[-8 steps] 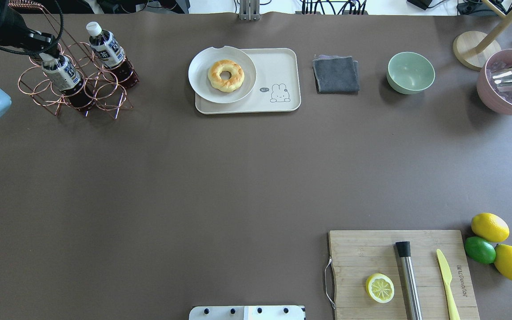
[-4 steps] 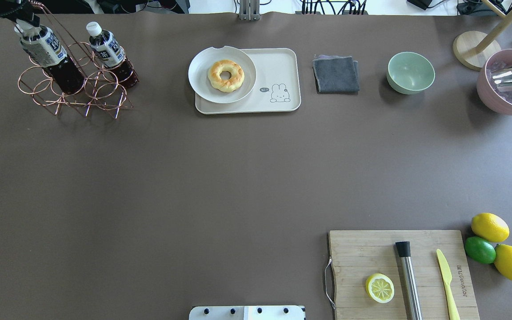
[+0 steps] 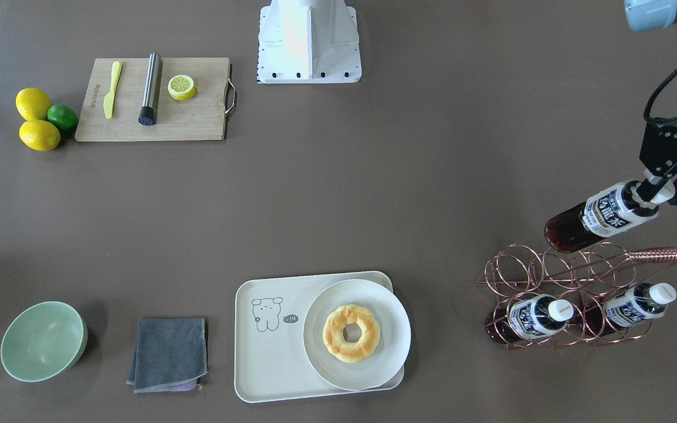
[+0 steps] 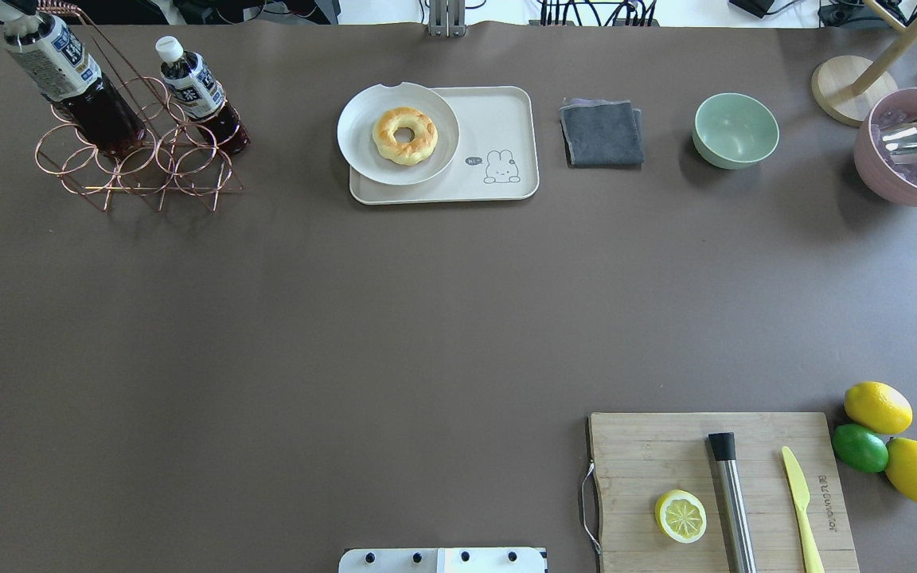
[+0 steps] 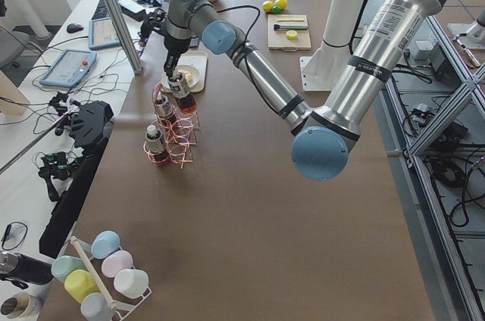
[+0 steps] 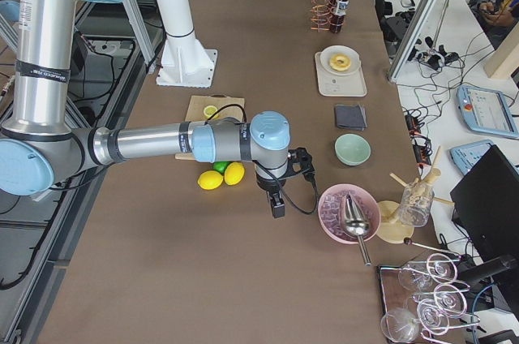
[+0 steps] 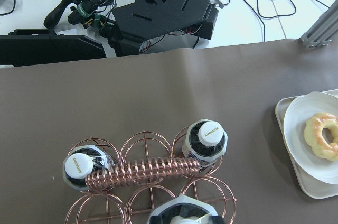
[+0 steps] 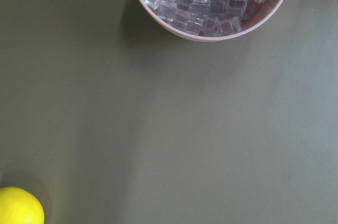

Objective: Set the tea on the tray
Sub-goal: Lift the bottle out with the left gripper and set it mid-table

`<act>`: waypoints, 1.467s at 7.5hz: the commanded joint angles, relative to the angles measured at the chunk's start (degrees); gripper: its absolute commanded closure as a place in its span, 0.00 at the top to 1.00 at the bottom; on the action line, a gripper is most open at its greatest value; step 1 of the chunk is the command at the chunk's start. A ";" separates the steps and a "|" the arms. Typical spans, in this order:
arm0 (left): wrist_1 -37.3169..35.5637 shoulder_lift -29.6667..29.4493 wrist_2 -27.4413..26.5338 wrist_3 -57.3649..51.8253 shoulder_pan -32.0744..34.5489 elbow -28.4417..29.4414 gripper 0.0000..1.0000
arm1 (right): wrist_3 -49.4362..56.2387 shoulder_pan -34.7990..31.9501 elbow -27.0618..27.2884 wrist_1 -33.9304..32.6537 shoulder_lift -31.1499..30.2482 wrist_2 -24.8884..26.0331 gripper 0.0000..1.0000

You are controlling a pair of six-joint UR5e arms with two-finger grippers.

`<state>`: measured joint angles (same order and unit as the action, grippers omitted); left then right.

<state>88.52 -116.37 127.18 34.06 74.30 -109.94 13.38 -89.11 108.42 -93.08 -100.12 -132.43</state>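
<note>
Tea (image 3: 600, 216) hangs in the air at about 10 o'clock on the tabletop (image 4: 347, 318), as seen from overhead. It is gripped at its white cap by the left claw (image 3: 656, 192), which is closed on it. It is a small clear plastic bottle. The lower half is dark reddish-brown liquid, and a blue-and-white label wraps the shoulder. It sits higher than its two neighbours, with its base just over the rings of the wire rack (image 3: 662, 254). It is not on the tray.

A wooden cutting board (image 4: 649, 454) lies at 5 o'clock. The tray (image 4: 498, 119) is at 12 o'clock, well apart from the tea. It is cream-white with rounded corners and a raised rim, and a little line-drawn animal sits in its 5 o'clock corner. A round white plate (image 4: 359, 139) covers the tray's 9 o'clock half and overhangs the rim there. A doughnut (image 4: 385, 137) lies on the plate.

A pale green bowl (image 4: 735, 130) stands at 2 o'clock. A folded grey cloth (image 4: 602, 133) lies between it and the tray. Two more bottles (image 3: 535, 317) (image 3: 632, 306) stand in the rack's rings.

The right claw (image 6: 277, 208) hovers over bare tabletop near the lemons (image 6: 223, 176). I cannot tell whether it is open or closed.
</note>
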 commanded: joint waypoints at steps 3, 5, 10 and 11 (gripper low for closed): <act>-12.34 -8.73 -13.38 24.26 -21.84 -12.49 0.00 | -0.81 0.78 0.04 0.00 0.81 -1.25 1.00; -20.13 -16.15 -31.46 32.53 -38.80 -11.19 0.00 | -0.99 1.13 0.21 0.09 1.95 -1.25 1.00; -19.09 -23.37 -41.90 41.87 -50.29 -1.70 0.00 | -2.21 1.05 1.53 0.00 1.42 -8.10 1.00; -18.13 -23.11 -43.58 42.84 -51.53 -1.25 0.00 | -2.05 1.05 1.53 0.00 1.42 -8.10 1.00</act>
<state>69.32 -138.56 87.19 74.92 25.81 -113.20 11.62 -88.06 109.90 -93.08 -98.63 -140.07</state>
